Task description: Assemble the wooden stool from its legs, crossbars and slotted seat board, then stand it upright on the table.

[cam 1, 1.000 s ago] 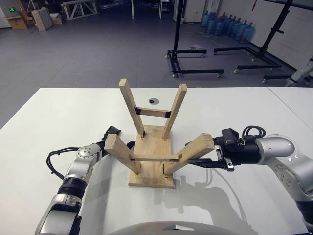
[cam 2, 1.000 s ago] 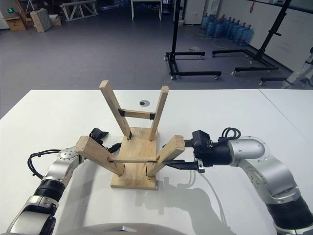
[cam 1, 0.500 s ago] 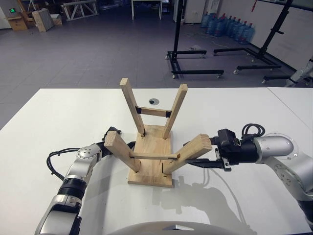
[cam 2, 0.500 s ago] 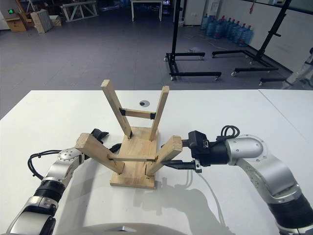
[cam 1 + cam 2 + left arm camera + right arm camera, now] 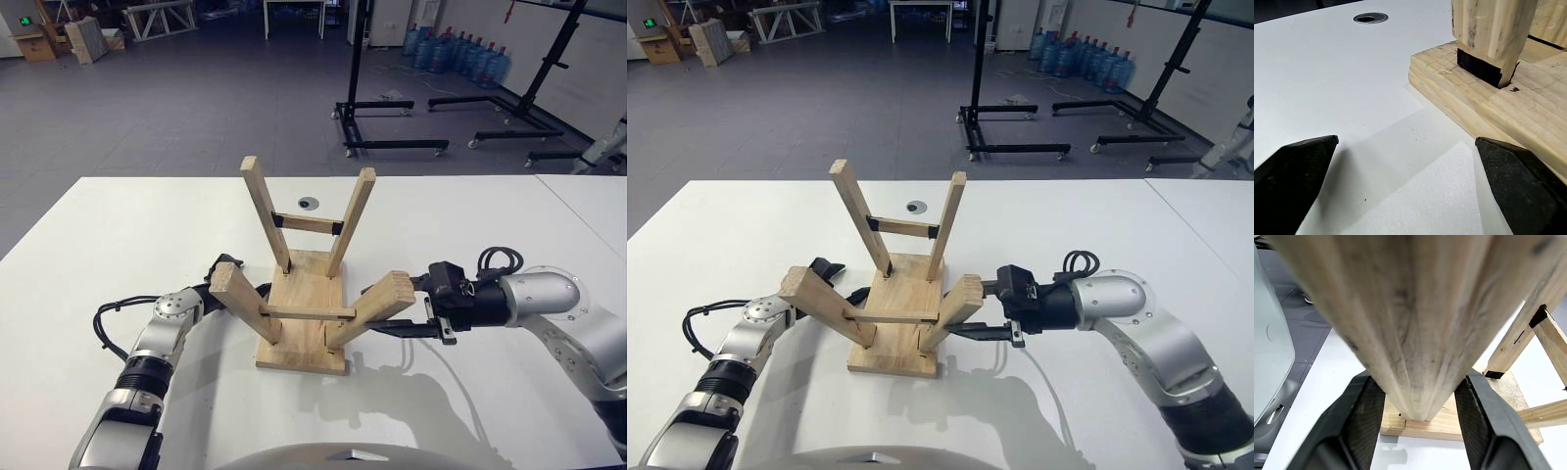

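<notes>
While right gripper [image 5: 1419,401] clamps stool leg [image 5: 382,304] | left gripper [image 5: 1405,142] spread apart beside seat board [image 5: 1474,105]

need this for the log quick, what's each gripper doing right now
Left gripper: open, holding nothing, beside the seat board.
Right gripper: shut on the near right leg of the stool.

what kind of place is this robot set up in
Probably a big workshop or lab hall rather than a home: an open grey floor stretches behind the white table, black wheeled metal frames stand on it, and a row of blue water jugs sits at the back.
</notes>
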